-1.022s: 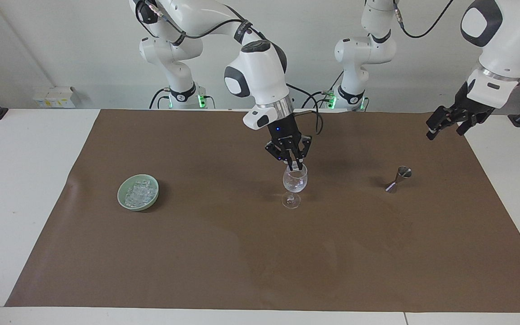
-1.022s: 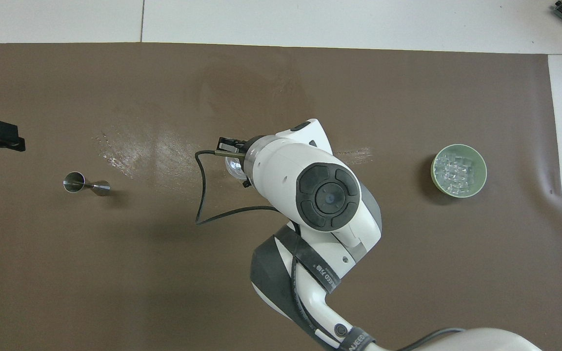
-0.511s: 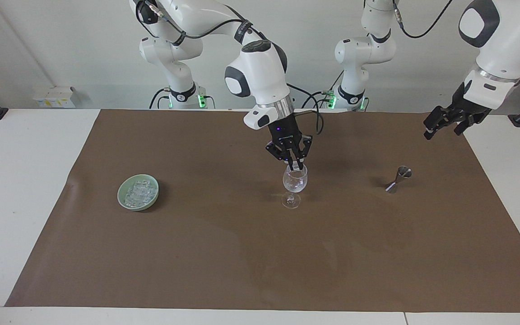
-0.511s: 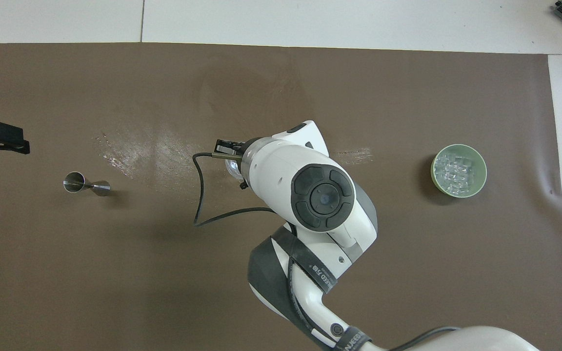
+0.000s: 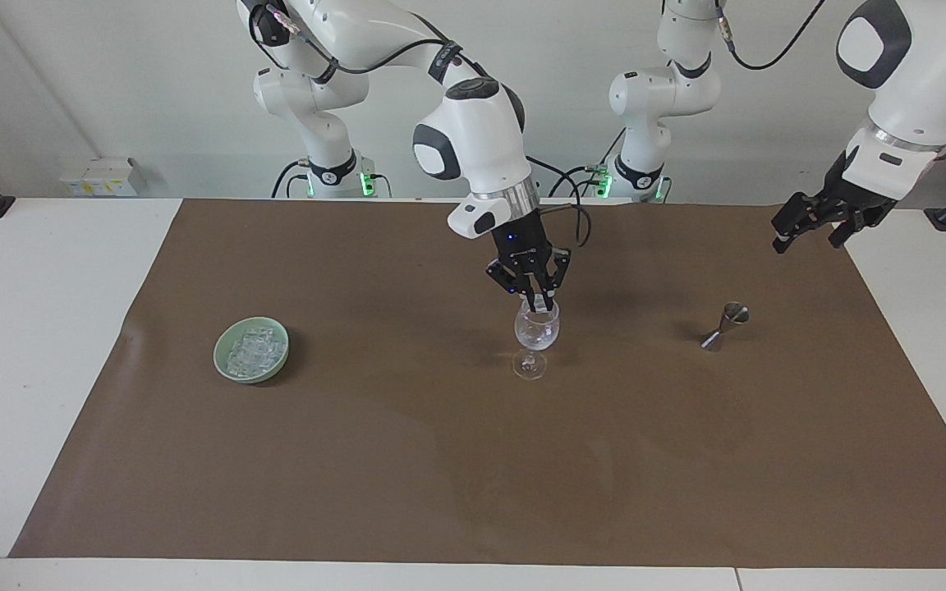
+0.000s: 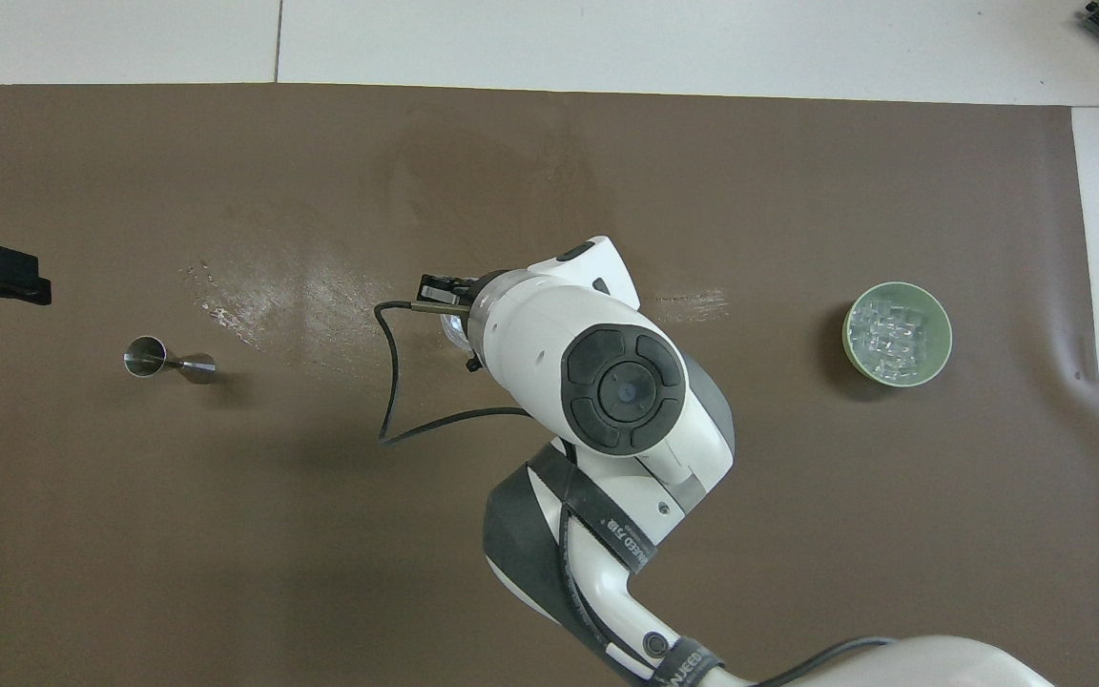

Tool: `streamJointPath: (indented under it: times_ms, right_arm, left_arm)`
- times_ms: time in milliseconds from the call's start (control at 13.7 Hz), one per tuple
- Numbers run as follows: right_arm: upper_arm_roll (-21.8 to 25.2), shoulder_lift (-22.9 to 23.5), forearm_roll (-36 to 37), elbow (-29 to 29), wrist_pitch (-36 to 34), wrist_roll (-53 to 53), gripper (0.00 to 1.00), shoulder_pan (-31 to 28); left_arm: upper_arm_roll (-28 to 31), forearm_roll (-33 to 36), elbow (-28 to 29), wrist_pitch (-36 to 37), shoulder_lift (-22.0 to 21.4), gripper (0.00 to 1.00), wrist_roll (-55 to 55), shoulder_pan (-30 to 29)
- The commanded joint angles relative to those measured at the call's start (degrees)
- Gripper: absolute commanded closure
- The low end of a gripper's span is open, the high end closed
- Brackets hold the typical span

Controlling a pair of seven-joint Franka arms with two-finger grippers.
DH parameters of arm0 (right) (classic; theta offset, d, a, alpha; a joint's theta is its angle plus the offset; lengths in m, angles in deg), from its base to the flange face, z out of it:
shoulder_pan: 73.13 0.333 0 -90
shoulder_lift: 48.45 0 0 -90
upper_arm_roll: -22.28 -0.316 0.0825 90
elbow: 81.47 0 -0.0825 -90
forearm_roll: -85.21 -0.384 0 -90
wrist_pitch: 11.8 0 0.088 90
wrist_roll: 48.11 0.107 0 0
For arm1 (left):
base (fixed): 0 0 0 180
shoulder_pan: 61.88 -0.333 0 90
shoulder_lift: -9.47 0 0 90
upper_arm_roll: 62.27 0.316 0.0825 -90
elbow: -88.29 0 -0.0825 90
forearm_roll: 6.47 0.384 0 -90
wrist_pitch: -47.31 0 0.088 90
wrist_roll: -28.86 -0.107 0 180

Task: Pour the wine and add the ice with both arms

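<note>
A clear stemmed wine glass (image 5: 536, 330) stands upright mid-mat; the overhead view shows only a sliver of the wine glass (image 6: 454, 330) beside the right arm's wrist. My right gripper (image 5: 538, 309) points down with its fingertips at the glass's rim, holding a piece of ice between them. The ice (image 5: 253, 348) lies heaped in a green bowl (image 5: 227, 368) toward the right arm's end, also seen as ice (image 6: 896, 331) in the bowl (image 6: 850, 320) from overhead. My left gripper (image 5: 808, 238) hangs open and empty over the mat's edge at the left arm's end, waiting.
A small steel jigger (image 5: 723, 327) stands upright on the mat between the glass and the left gripper, and the jigger (image 6: 168, 362) also shows from overhead. A brown mat (image 5: 440, 476) covers most of the white table.
The right arm's wrist has shifted and tilted slightly above the glass, fingertips still at the rim. The left gripper has hardly moved.
</note>
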Motion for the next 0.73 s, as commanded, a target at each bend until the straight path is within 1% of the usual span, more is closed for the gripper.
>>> streamJointPath:
  times_ms: [0,365,511,584,657]
  right_arm:
    - [-0.36,1.22,1.57,-1.37,0.47,2.23,0.45,-0.07]
    - [-0.36,1.48,1.57,-1.99,0.38,2.23,0.42,0.02]
    - [-0.36,1.48,1.65,-2.69,-0.23,2.23,0.33,-0.07]
    - [-0.36,1.39,1.57,-3.82,-0.41,2.23,0.2,-0.07]
    - [0.07,1.13,2.0,-4.53,-0.41,2.23,0.0,-0.5]
  left_arm:
    - [-0.35,0.75,1.63,0.37,-1.29,0.0,-0.68,-0.38]
    - [-0.26,0.75,1.63,0.37,-1.29,0.0,-0.68,-0.38]
    - [-0.35,0.75,1.63,0.37,-1.29,0.0,-0.68,-0.38]
    - [-0.26,0.75,1.63,0.37,-1.29,0.0,-0.68,-0.38]
    - [-0.35,0.75,1.63,0.37,-1.29,0.0,-0.68,-0.46]
